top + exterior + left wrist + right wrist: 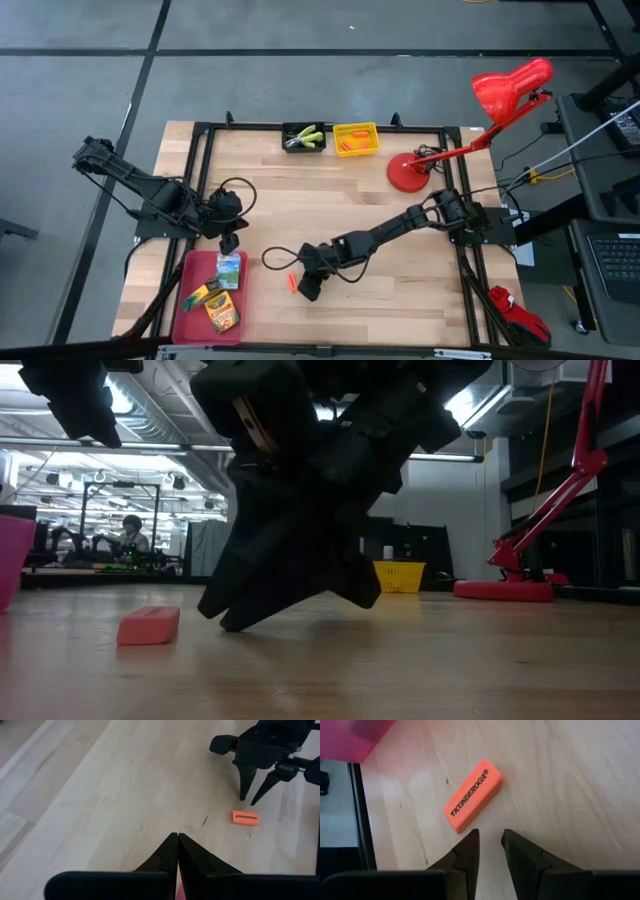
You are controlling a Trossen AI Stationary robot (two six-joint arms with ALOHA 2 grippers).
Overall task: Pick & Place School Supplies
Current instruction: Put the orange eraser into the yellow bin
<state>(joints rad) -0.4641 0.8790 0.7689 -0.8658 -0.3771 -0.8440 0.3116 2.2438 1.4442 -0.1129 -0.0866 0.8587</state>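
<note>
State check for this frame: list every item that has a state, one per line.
Orange eraser: flat on the bare table, not held.
Right gripper: open, empty, hovering just short of the eraser.
Left gripper: shut, empty, above the red tray's far edge.
Red tray: holds three small boxes.
Black bin: holds green-handled tools.
Yellow bin: holds orange pieces.
</note>
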